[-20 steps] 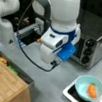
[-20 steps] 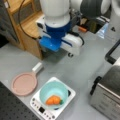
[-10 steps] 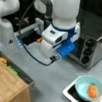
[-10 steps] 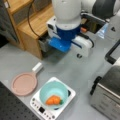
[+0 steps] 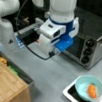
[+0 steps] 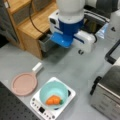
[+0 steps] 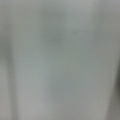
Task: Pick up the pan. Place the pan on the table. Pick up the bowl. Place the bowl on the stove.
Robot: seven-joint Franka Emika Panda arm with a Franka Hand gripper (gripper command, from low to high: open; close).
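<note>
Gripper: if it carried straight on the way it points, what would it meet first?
Probably the bare grey table: the wrist view shows only plain grey ahead. The gripper points down, away from the bowl on the stove.

The pan (image 6: pixel 24 84) is showing dusty pink with a white handle. The bowl (image 6: pixel 53 94) is showing light teal around an orange piece of food (image 6: pixel 53 100). The stove (image 5: pixel 79 101) is showing white with a dark plate. The tabletop (image 6: pixel 75 67) is looking plain grey. The toaster oven (image 5: pixel 95 42) is showing silver with black knobs.
</note>
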